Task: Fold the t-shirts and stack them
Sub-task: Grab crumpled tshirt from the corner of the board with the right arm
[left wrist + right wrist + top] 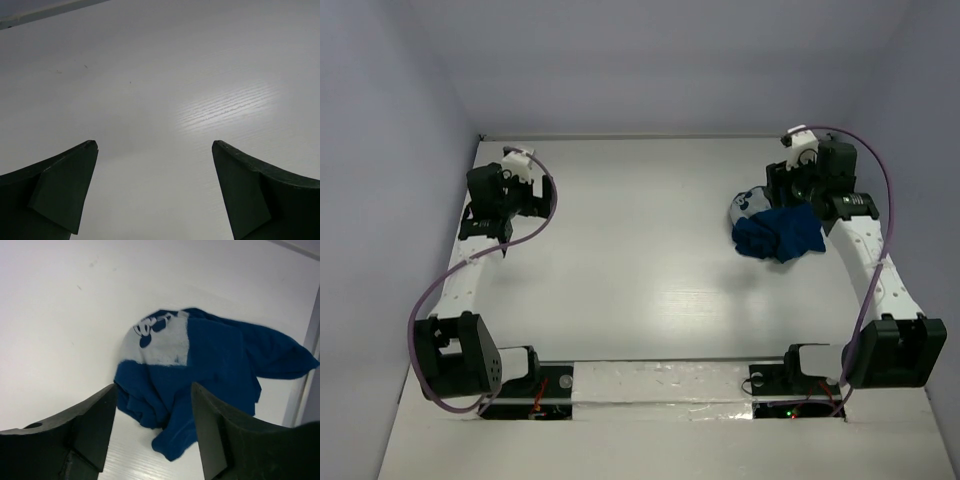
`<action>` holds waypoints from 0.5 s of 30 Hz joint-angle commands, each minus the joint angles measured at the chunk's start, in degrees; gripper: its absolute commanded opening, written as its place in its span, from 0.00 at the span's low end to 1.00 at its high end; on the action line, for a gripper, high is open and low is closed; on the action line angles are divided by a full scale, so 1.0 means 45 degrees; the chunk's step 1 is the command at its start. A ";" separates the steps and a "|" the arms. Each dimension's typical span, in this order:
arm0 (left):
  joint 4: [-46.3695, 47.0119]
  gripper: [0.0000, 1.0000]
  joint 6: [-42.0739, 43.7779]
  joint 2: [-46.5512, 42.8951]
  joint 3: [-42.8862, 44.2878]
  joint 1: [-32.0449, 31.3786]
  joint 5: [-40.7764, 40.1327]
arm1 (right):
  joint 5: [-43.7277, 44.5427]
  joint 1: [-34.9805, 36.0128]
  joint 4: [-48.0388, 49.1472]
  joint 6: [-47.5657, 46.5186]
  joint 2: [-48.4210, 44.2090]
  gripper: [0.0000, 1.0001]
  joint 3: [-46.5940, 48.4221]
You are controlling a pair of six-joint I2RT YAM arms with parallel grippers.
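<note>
The jaws of the right arm (865, 255) stand well parted with nothing between them, poised well above a dark blue t-shirt (215, 365) — crumpled in a heap, its pale print half showing — at the upper right of the overhead view, near the far right edge of the table (640, 260). At upper left, the jaws of the left arm (470, 280) gape fully over the table, holding nothing. The risk from here: closing on the heap could pinch several layers at once, lifting a wad rather than an edge, or nudge the cloth against the side wall (920, 150).
</note>
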 commanded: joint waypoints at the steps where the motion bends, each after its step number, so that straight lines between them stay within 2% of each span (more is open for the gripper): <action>1: -0.0478 0.99 0.0473 -0.0483 -0.0389 0.0062 -0.0186 | 0.0905 -0.0041 -0.0490 -0.0992 0.0506 0.64 0.0042; 3: -0.0478 0.99 0.0551 -0.0581 -0.0739 0.0062 -0.0303 | 0.1452 -0.0041 -0.1315 -0.1459 0.1677 0.59 0.0356; 4: -0.0459 0.99 0.0551 -0.0659 -0.0838 0.0062 -0.0285 | 0.1493 -0.0041 -0.1686 -0.1597 0.2029 0.52 0.0454; 5: -0.0401 0.99 0.0571 -0.0833 -0.0935 0.0062 -0.0304 | 0.1552 -0.0041 -0.2212 -0.1676 0.2612 0.49 0.0532; 8: -0.0283 0.99 0.0512 -0.1147 -0.1345 0.0062 -0.0207 | 0.1572 0.0094 -0.2646 -0.2046 0.2988 0.42 0.0260; 15: -0.0283 0.99 0.0629 -0.1479 -0.1600 0.0062 -0.0342 | 0.1668 0.0972 -0.3526 -0.2556 0.2989 0.44 -0.0111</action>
